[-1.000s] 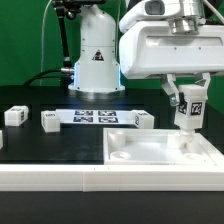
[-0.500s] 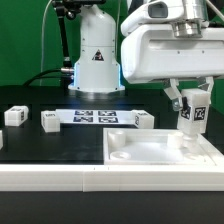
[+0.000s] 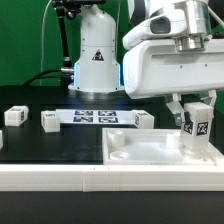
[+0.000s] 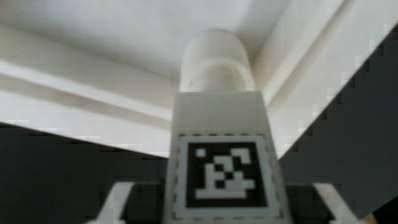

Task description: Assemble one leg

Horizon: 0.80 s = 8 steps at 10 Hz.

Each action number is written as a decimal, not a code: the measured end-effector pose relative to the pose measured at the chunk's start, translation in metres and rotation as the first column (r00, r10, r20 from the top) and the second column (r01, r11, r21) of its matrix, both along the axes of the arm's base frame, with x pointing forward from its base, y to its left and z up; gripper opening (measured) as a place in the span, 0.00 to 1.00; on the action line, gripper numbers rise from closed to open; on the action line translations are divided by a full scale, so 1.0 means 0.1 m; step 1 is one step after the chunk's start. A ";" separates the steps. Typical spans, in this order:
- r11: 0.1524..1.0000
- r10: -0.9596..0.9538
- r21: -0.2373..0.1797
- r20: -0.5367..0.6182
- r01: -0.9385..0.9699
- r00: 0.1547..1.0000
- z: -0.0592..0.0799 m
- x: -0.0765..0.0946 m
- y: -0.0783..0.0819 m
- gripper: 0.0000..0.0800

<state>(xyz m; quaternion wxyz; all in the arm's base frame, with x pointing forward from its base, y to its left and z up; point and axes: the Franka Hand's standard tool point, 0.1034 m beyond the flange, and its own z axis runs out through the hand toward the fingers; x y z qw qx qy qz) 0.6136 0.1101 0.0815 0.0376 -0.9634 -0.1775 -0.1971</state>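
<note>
Pincer (image 3: 195, 107) clamped shut on the leg (image 3: 196, 126), gripping its two sides and holding it upright, its lower end apparently meeting the near corner of the white panel (image 3: 140, 158) on the exterior view's right. The step in hand looks to be seating this leg in that corner. The next move likely calls for letting go of the leg. Three loose legs (image 3: 14, 116) and the marker board (image 3: 95, 117) sit well apart on the black counter (image 3: 50, 145).

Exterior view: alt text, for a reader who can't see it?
The claw holds the leg upright at the white panel's corner at the exterior view's right. Three loose legs and the marker board lie on the table behind.
</note>
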 end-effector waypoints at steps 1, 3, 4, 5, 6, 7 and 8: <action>1.000 0.001 0.000 -0.003 -0.001 1.000 -0.03 -0.01 0.01 0.37; 1.000 0.000 0.002 0.019 0.000 1.000 -0.07 -0.02 0.03 0.37; 1.000 -0.002 0.003 0.051 0.001 0.999 -0.07 -0.01 0.04 0.37; 1.000 -0.003 0.004 0.068 0.002 0.998 -0.07 0.00 0.05 0.37; 1.000 -0.003 0.004 0.067 0.003 0.998 -0.07 0.00 0.05 0.38; 1.000 -0.003 0.004 0.067 0.003 0.998 -0.07 0.00 0.05 0.38; 1.000 -0.003 0.004 0.067 0.003 0.998 -0.07 0.00 0.05 0.59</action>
